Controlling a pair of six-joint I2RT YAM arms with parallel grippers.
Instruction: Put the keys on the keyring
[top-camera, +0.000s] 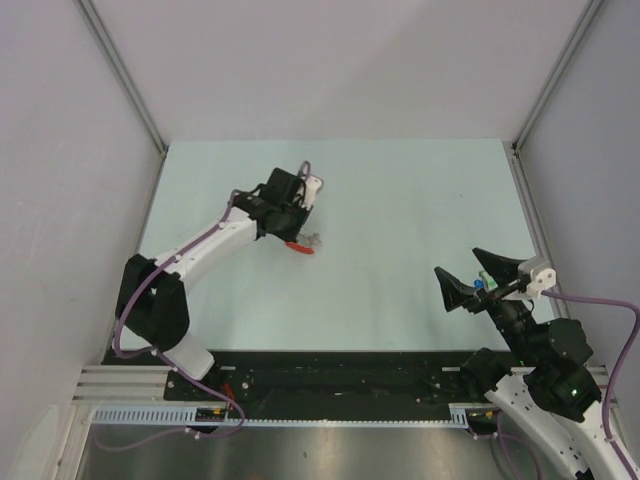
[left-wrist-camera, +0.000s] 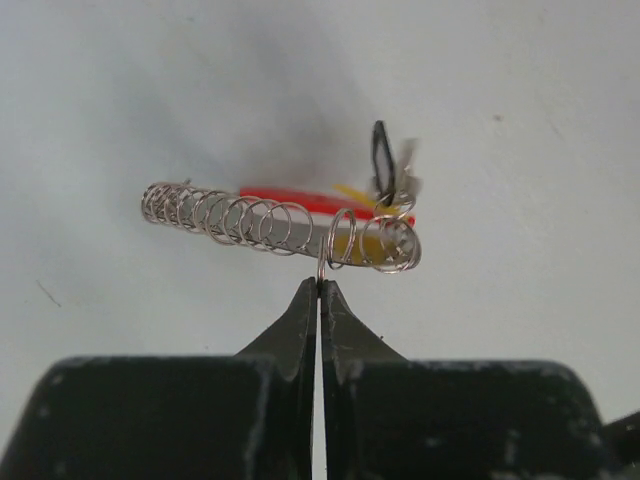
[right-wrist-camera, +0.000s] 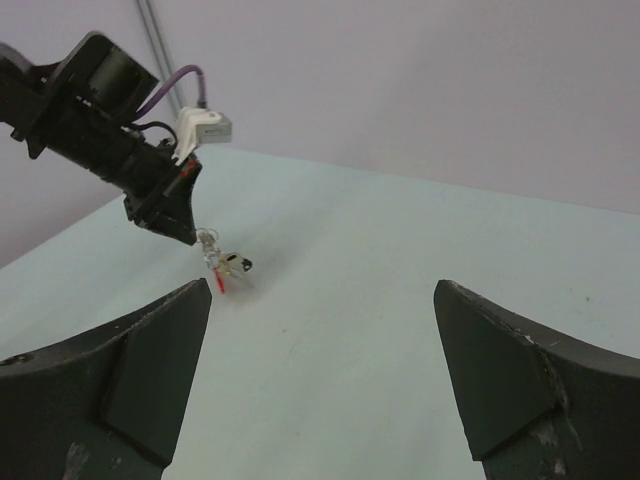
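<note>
Left gripper (left-wrist-camera: 319, 292): pinching keyring (left-wrist-camera: 262, 222) wire, 9 o'clock of table (top-camera: 400, 190)
Right gripper (right-wrist-camera: 322, 300): spread wide, 4 o'clock

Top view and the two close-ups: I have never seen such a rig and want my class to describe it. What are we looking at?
These are two robot arms bolted at the near edge of a pale green table. The wide picture comes from a fixed camera above and behind them. The other two come from a camera on each wrist, so each looks out past its own black gripper.

The left gripper is shut, pinching one wire loop of a coiled, thin silver metal keyring. A red curved band and what looks like a small yellow-headed key hang with it. This bundle is held up off the table.

The right gripper is wide open with nothing between its fingers, facing the left one.
</note>
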